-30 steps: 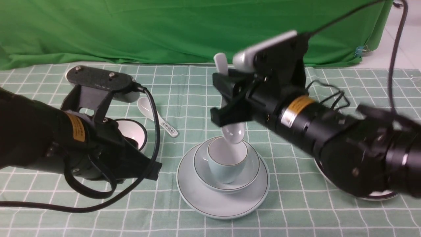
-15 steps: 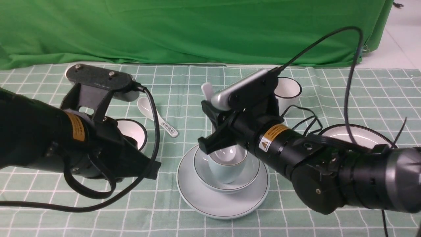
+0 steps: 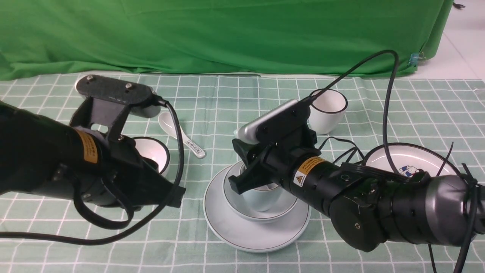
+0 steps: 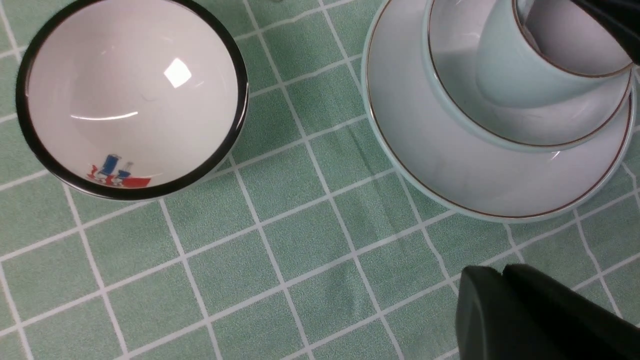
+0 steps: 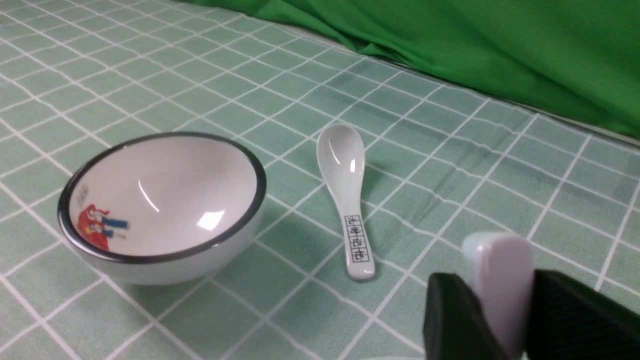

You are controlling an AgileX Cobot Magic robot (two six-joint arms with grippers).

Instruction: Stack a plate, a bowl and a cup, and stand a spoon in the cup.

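Okay, two plates: the plain plate [image 3: 257,239] sits with checked cloth [image 3: 151,250] showing around its near edge, and the black-rimmed plate [image 3: 386,157] is partly behind the right arm. Two bowls: the shallow bowl [image 3: 235,204] on the plain plate, the cartoon bowl [image 5: 160,195] apart. Two cups, the pale blue cup [image 3: 263,199] in the shallow bowl, the black-rimmed cup [image 3: 326,113] farther back. Two spoons: the printed spoon [image 3: 193,146] has bare cloth beside it; the plain spoon [image 5: 502,280] is upright between the right gripper's [image 3: 235,165] jaws, can't tell if gripped. Left gripper [image 4: 500,272] is closed.
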